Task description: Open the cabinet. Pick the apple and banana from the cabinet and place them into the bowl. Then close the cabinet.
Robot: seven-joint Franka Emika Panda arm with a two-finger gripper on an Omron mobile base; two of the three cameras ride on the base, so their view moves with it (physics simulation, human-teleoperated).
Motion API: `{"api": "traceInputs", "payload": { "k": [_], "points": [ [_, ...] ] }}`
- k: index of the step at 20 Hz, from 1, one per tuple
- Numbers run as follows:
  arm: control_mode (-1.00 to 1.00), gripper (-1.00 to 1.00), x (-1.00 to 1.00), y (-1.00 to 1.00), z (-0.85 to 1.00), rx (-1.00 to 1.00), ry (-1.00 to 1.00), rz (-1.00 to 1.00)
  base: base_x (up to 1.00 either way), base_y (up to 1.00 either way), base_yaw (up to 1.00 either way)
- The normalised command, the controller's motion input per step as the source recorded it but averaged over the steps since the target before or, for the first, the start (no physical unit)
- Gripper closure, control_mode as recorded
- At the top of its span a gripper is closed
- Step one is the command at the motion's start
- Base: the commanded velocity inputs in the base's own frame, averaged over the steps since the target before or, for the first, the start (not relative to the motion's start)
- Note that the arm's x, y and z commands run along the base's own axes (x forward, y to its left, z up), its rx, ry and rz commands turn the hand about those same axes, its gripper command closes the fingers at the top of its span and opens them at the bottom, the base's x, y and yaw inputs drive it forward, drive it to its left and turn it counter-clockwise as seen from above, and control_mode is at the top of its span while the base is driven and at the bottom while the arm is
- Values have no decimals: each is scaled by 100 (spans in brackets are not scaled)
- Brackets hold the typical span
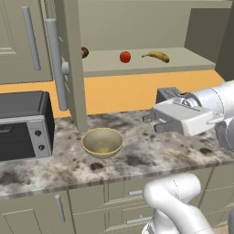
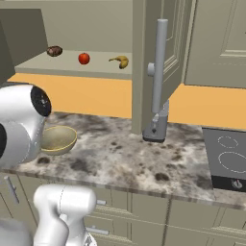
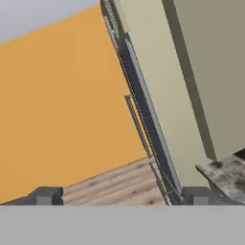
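Red and round, the apple [image 1: 125, 56] sits on the beige shelf of the open cabinet [image 1: 137, 27], with the curved yellow banana [image 1: 156, 55] just beside it on one side and a small dark brown round object [image 1: 84, 52] farther off on the other. One olive-beige door [image 1: 73, 64] stands swung out edge-on over the counter, its long grey bar handle [image 1: 55, 64] facing the camera. Below, the dull yellow-olive bowl [image 1: 103, 142] rests on the speckled stone counter [image 1: 173, 151], near a toaster oven [image 1: 25, 124].

The white arm reaches across the counter with its hand level, the gripper [image 3: 122, 195] well below the shelf and to the side of the bowl, apart from both fruits. In the hand view its two dark fingertips [image 3: 45, 195] stand wide apart with nothing between them.
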Motion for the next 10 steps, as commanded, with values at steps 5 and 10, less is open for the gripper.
{"api": "traceInputs", "payload": {
  "k": [5,10],
  "points": [
    [-100,-100,-27,-79,0,0,-5,-39,0,0,0],
    [-100,-100,-1,-62,6,0,2,-55,0,0,0]
  ]
}}
